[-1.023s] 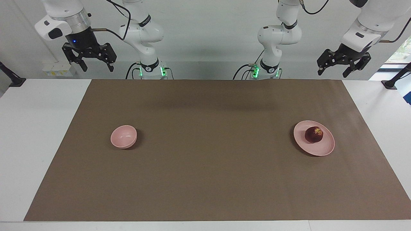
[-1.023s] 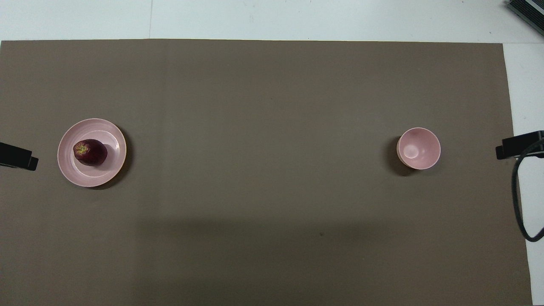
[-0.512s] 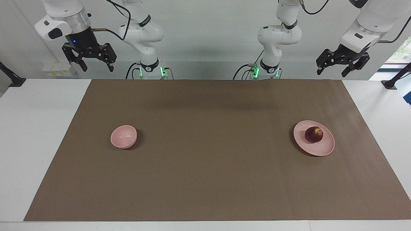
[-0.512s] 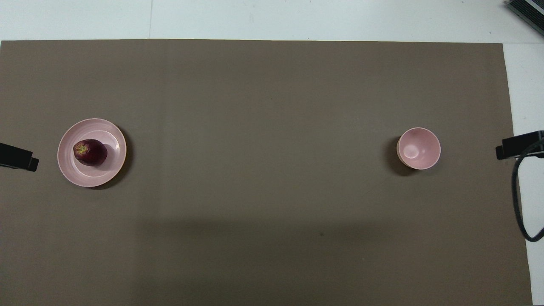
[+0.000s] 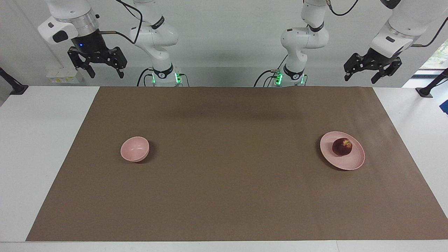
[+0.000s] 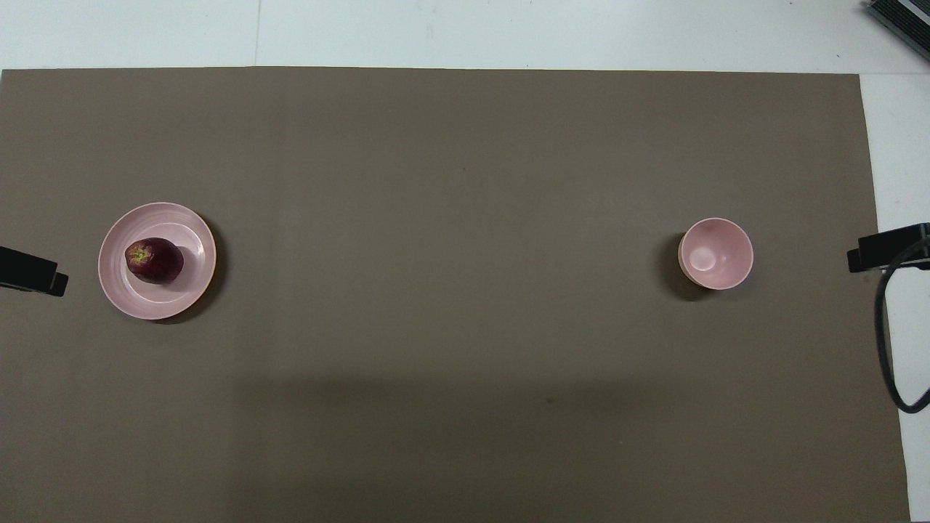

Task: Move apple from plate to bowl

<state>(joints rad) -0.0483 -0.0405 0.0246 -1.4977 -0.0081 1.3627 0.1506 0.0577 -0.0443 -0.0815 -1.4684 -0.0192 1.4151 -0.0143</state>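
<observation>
The dark red apple (image 5: 342, 146) lies on the wide pink plate (image 5: 351, 163) toward the left arm's end of the table; both also show in the overhead view, the apple (image 6: 153, 260) on the plate (image 6: 189, 290). The small, deep pink bowl (image 5: 134, 149) stands empty toward the right arm's end and shows in the overhead view (image 6: 716, 253). My left gripper (image 5: 359, 79) hangs open and empty, high over the plate's side of the table, well clear of the plate. My right gripper (image 5: 106, 74) hangs open and empty, high over the bowl's side of the table.
A brown mat (image 5: 231, 182) covers most of the white table (image 5: 38, 147). Nothing else lies on the mat between the bowl and the plate. A black cable (image 6: 890, 341) hangs by the right gripper's tip at the edge of the overhead view.
My left gripper has barely moved. The right gripper, apple, plate and bowl have not moved.
</observation>
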